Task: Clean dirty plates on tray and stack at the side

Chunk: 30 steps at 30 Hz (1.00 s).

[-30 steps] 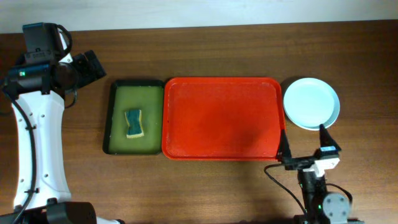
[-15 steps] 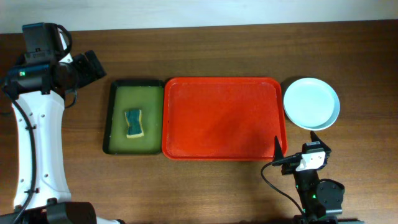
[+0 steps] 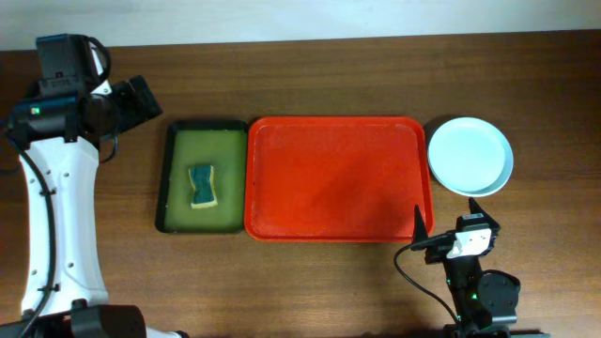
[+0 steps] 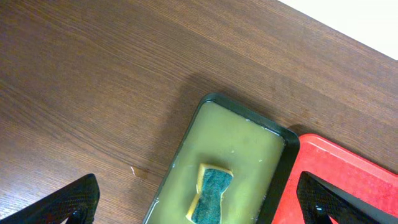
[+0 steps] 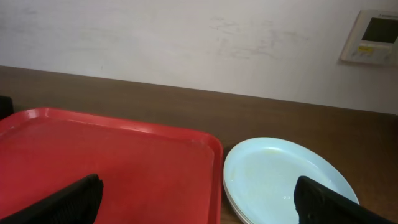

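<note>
The red tray lies in the middle of the table with nothing on it; it also shows in the right wrist view. The plates sit in one stack on the table just right of the tray, a pale blue one on top, with lower rims showing in the right wrist view. My right gripper is open and empty, in front of the gap between tray and stack. My left gripper is open and empty, high at the far left, looking down.
A dark-rimmed green tray lies against the red tray's left side, with a green-and-yellow sponge in it; the sponge also shows in the left wrist view. A wall with a small panel stands behind the table.
My right gripper has moved down and turned a little, then stopped. The left arm, plates and trays have not moved.
</note>
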Each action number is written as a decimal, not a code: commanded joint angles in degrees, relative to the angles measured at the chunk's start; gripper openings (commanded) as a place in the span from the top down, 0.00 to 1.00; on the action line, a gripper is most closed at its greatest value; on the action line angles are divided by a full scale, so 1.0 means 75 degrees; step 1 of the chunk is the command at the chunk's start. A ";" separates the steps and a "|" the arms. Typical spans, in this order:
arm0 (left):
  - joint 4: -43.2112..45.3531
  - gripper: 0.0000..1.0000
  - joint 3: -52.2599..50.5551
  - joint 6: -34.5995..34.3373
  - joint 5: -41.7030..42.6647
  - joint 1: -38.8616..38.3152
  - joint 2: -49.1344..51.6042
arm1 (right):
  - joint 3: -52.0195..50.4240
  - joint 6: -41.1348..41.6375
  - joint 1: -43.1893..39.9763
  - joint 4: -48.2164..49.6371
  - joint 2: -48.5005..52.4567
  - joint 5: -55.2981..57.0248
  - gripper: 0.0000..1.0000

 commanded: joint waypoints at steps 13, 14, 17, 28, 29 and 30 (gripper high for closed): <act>-0.0592 0.01 -0.0023 -0.0070 0.0032 -0.0731 -0.4855 | -0.0038 -0.0052 -0.0020 -0.0047 -0.0067 -0.0012 0.01; -0.1311 0.01 -0.0038 -0.0064 0.0015 -0.0731 -0.5152 | -0.0038 -0.0052 -0.0020 -0.0047 -0.0067 -0.0012 0.01; -0.1827 0.01 -0.1102 -0.0067 0.0003 -0.0731 -0.6132 | -0.0038 -0.0052 -0.0020 -0.0047 -0.0067 -0.0012 0.01; 0.5555 0.01 -0.9943 -0.0076 0.0670 -0.0731 -1.1485 | -0.0038 -0.0052 -0.0020 -0.0047 -0.0067 -0.0012 0.01; 0.6595 0.01 -1.0430 -0.0076 0.0749 -0.0731 -1.1771 | -0.0038 -0.0052 -0.0020 -0.0047 -0.0067 -0.0012 0.01; 0.8218 0.01 -1.1162 -0.0073 0.0784 -0.0731 -1.2193 | -0.0038 -0.0052 -0.0020 -0.0047 -0.0067 -0.0012 0.01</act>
